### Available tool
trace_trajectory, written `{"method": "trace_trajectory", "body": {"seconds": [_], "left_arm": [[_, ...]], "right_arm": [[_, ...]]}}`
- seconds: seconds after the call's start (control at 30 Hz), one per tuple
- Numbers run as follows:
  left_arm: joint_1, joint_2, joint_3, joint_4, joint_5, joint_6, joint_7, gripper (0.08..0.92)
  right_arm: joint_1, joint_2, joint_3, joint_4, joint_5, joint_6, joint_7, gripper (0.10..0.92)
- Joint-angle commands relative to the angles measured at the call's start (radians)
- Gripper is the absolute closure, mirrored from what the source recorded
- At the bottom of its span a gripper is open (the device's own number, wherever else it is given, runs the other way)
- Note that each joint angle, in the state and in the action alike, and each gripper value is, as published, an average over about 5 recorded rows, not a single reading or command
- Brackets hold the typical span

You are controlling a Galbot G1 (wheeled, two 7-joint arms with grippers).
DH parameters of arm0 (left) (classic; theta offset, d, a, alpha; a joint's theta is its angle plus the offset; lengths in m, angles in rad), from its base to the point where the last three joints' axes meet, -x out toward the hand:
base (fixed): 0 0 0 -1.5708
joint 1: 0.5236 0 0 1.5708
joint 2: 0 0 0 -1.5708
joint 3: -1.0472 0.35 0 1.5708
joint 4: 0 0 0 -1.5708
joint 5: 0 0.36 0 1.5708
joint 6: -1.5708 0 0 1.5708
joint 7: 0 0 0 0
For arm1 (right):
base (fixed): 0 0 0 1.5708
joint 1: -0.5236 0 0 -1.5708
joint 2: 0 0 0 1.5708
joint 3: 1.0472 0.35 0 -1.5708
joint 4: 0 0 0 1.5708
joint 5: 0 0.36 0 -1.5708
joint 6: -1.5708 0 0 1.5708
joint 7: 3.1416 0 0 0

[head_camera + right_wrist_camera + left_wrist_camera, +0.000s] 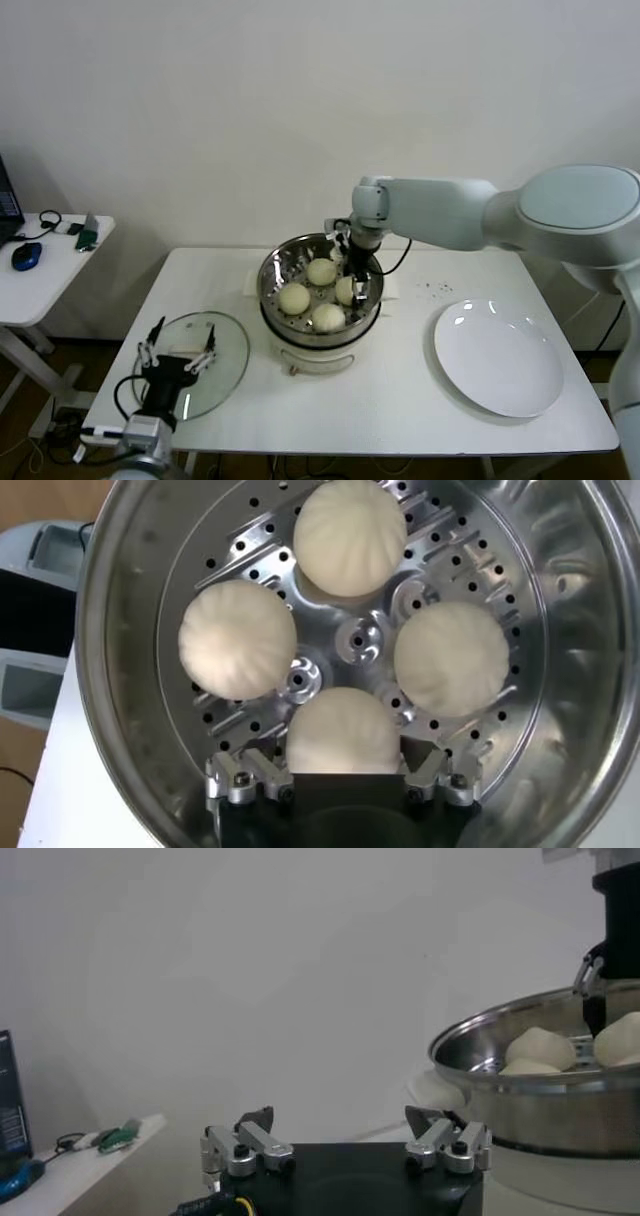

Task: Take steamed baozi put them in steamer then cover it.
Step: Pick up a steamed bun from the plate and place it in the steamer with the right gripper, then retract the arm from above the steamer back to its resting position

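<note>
The left gripper, fingers spread, hovers over the cover lying on the table beside the steamer. Inside the steamer, the right gripper straddles one of four steamed baozi, fingers apart.

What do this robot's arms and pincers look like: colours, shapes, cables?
The right arm is a smooth, rounded shell, white to pale grey, tapering to a black wrist with a thin black cable looping beside it. The right pincer has silver metal finger blocks with dark screws on a black base. The left pincer matches: black body, silver fingers with dark tips, plus a yellow wire.
</note>
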Motion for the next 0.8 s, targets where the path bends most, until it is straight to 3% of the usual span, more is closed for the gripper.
{"method": "trace_trajectory", "body": {"seconds": [0.03,0.37,0.6,0.8], "left_arm": [[-0.002,0.0,-0.003,-0.002,-0.003,0.001,-0.001,0.177],[-0.021,0.011,-0.004,0.013,0.002,0.005,-0.001,0.177],[-0.022,0.003,-0.011,0.007,0.027,-0.009,0.003,0.177],[-0.038,0.004,-0.009,0.01,0.051,-0.015,0.021,0.177]], "right_arm": [[0.034,-0.022,0.016,0.038,-0.004,-0.01,0.001,0.204],[0.169,-0.219,0.107,0.153,0.067,0.022,0.067,0.203],[0.165,-0.512,0.191,0.37,0.123,0.111,0.458,0.202],[-0.052,-0.759,0.405,0.491,0.123,0.226,0.705,0.203]]}}
